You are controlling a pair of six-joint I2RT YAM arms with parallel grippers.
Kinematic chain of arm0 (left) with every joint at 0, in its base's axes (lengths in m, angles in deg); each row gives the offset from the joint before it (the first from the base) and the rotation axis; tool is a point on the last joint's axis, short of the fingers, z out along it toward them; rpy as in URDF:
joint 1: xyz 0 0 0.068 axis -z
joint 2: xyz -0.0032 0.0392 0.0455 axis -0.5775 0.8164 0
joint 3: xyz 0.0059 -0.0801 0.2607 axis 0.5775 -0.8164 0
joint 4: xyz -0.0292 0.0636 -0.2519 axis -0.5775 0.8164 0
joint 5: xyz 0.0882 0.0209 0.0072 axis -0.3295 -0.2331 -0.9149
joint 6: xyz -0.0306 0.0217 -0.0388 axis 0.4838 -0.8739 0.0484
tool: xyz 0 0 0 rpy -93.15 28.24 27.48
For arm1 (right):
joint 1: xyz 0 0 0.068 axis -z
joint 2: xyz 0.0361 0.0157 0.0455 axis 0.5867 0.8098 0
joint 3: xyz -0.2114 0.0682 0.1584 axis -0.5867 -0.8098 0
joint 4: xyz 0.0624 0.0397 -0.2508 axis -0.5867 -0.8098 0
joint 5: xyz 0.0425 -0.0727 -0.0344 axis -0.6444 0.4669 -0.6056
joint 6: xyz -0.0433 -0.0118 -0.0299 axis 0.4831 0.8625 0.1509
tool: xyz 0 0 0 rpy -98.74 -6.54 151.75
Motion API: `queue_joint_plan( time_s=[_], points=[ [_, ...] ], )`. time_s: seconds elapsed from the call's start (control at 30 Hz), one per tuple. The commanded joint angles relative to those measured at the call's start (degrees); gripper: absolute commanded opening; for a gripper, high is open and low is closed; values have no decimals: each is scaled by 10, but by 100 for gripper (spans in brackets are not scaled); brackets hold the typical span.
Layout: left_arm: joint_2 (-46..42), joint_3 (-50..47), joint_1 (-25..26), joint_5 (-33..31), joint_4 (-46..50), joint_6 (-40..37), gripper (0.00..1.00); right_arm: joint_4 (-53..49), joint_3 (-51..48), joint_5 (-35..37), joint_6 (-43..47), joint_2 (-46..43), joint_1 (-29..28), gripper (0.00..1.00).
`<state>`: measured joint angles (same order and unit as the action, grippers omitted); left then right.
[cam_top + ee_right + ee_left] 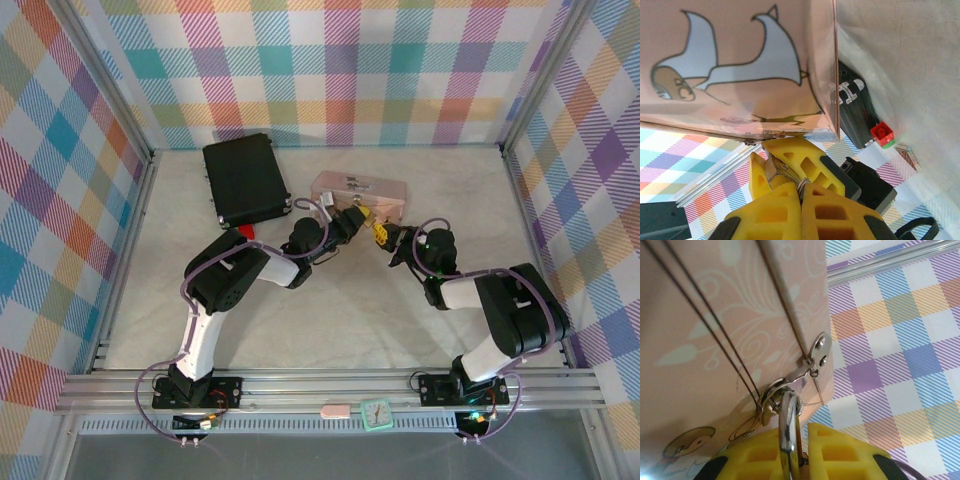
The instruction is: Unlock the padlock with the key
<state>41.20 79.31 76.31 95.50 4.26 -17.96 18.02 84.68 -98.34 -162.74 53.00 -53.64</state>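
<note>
1. At the bottom edge of the left wrist view, the left claw (799, 440) was closed on the padlock (788, 425), whose silvery shackle rose from between its yellow jaws.
2. That shackle passed through the clasp (777, 392) of the pink tin (715, 315), in the lower centre of the frame. We saw no gap in it, so we judged the lock not yet open.
3. In the lower centre of the right wrist view, the right claw (801, 195) was shut. It pinched a thin silvery sliver that we took for the key (802, 185), just beside the padlock's brass body.
4. Whether the key sat in the keyhole we could not tell.
5. From above, both claws met at the tin, in the upper centre of the bench (330, 310).
6. Left to do, in our judgement: seat the key, turn it and free the shackle.
</note>
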Motion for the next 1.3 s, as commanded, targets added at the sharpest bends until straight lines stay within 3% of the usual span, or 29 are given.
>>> queue_joint_plan(
  time_s=[0.0,0.2,0.33,0.53,0.8,1.0,1.17,1.27],
  points=[
    [-2,20,38,81,-59,-28,0,105,19,2,-85,12,-11,0],
    [-4,10,38,31,-54,-4,0,38,38,-32,35,23,-11,1],
    [1,3,38,-3,-51,21,0,21,20,-9,90,5,-10,12],
    [6,-2,41,-43,-50,47,0,-95,27,-8,172,-68,-11,22],
    [3,-3,45,-50,-50,70,0,-206,28,28,247,-150,-10,0],
    [10,4,46,-7,-57,38,0,-98,18,10,152,-96,-8,0],
    [18,10,45,50,-63,-29,0,33,23,-2,-44,-35,-7,0],
    [35,26,47,73,-65,-40,0,132,34,29,-145,-3,-7,0]
  ],
)
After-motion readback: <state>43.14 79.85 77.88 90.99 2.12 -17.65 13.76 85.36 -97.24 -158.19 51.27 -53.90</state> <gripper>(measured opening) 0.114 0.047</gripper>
